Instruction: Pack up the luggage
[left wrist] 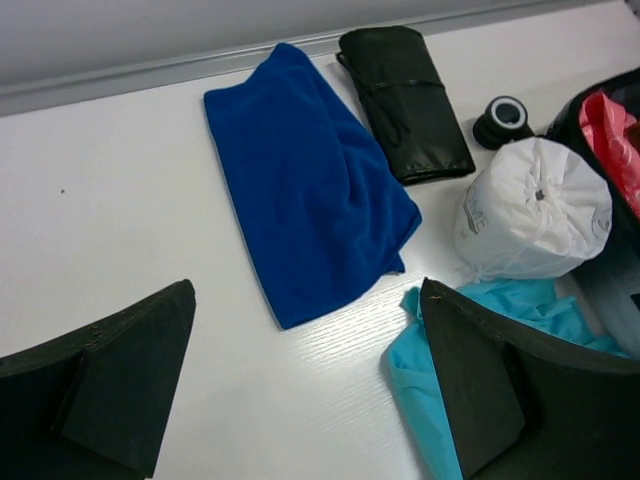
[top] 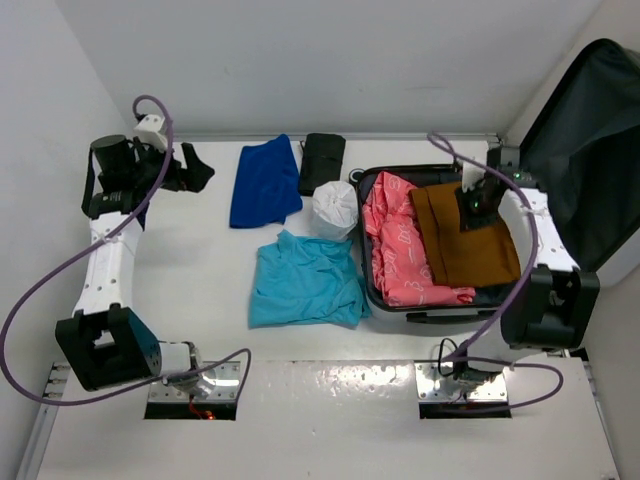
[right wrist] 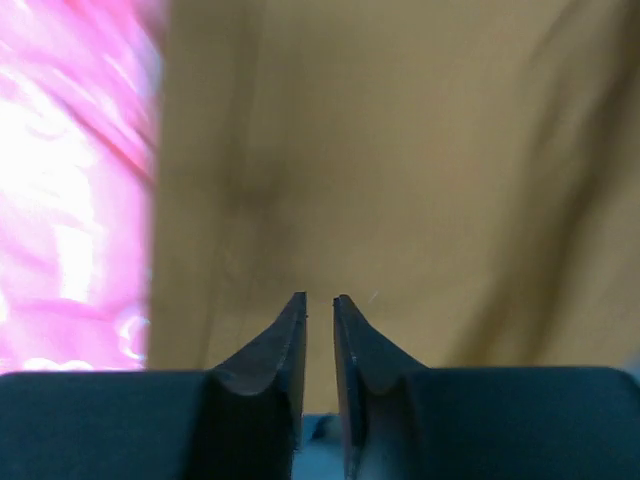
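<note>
- My right jaws [right wrist: 320, 302] are almost closed, with only a thin slit between the tips. I see no cloth caught in it.
- They point down, close over the brown garment [right wrist: 420, 150]. The wrist view is too blurred to show whether the tips touch it.
- In that view the pink garment [right wrist: 70, 180] fills the left edge, just beside the brown one.
- My right arm reaches forward from its base at the near edge, the elbow raised beside the case and the wrist bent down over the case's interior.
- The luggage [top: 585, 160] lies open at the right of the bench [top: 200, 260], its lid raised against the right wall. Both garments lie inside.
- My left jaws [left wrist: 305, 295] are spread wide and grip nothing.
- My left arm stretches along the left side to the far corner, its wrist turned right to face across the bench.
- Ahead of those jaws lie a blue towel [left wrist: 300, 190] and a black pouch [left wrist: 405, 100] just beside it. A white drawstring bag [left wrist: 535, 210] sits near the case.
- A turquoise shirt [top: 305, 285] lies beside the case. In the left wrist view my right-hand finger hides part of it.
- I cannot identify a small round black thing [left wrist: 503, 118] by the case's corner.
</note>
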{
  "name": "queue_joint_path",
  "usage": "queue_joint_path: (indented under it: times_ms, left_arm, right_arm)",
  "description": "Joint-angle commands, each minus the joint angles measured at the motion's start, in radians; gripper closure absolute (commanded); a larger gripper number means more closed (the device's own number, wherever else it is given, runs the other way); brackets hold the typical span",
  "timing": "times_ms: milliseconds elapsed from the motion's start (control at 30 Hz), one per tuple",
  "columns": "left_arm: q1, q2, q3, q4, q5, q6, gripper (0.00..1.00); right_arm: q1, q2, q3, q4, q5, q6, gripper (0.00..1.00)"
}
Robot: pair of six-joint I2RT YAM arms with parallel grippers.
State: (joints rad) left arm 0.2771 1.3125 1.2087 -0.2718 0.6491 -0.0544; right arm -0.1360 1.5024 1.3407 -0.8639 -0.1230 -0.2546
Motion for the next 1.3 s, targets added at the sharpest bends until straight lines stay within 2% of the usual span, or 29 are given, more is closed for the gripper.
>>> queue_joint_path:
  times_ms: [0,100,267,400,500,533,567,667,700,867,1067,1133,1267]
  left_arm:
    - [-0.067,-0.074,-0.003,-0.017,-0.08,0.125,0.0]
    - [-0.108,-0.093,-0.026,-0.038,-0.059,0.178,0.0]
    - [-0.208,-0.081,-0.047,-0.104,-0.026,0.246,0.0]
    - [-0.288,-0.071,-0.101,-0.115,-0.068,0.269,0.0]
    - [-0.343,-0.081,-0.13,-0.1,-0.097,0.269,0.0]
    - [-0.366,-0.081,-0.146,-0.089,-0.097,0.258,0.0]
    - [-0.38,-0.061,-0.158,-0.08,-0.097,0.249,0.0]
    - [-0.438,-0.024,-0.158,-0.04,-0.115,0.229,0.0]
    - [-0.453,0.009,-0.158,-0.03,-0.132,0.213,0.0]
    - [-0.516,0.138,-0.081,0.037,-0.201,0.055,0.0]
    - [-0.679,0.33,0.052,0.111,-0.463,-0.05,0.0]
    - [-0.688,0.387,0.096,0.111,-0.489,-0.073,0.0]
    - [-0.688,0.525,0.204,0.111,-0.437,-0.154,0.0]
  right_arm:
    - [-0.033,0.024,-0.162,0.08,0.09,0.061,0.82]
    - [-0.036,0.109,-0.284,0.287,0.181,0.077,0.76]
    - [-0.034,0.364,-0.146,0.233,0.163,0.146,0.71]
    - [-0.017,0.369,-0.089,0.237,0.135,0.144,0.64]
    - [-0.016,0.282,-0.049,0.192,0.051,0.13,0.58]
    - [-0.017,0.262,-0.041,0.16,0.022,0.115,0.54]
    - [-0.019,0.239,-0.02,0.135,-0.027,0.107,0.42]
    - [-0.024,0.128,0.02,0.079,-0.156,0.087,0.2]
    - [-0.024,0.087,0.04,0.042,-0.223,0.084,0.18]
    - [-0.025,-0.011,0.087,-0.024,-0.366,0.147,0.15]
    - [-0.022,-0.105,0.048,-0.014,-0.392,0.207,0.14]
    - [-0.028,-0.129,0.032,-0.018,-0.386,0.209,0.14]
    - [-0.047,-0.163,0.009,-0.027,-0.388,0.213,0.13]
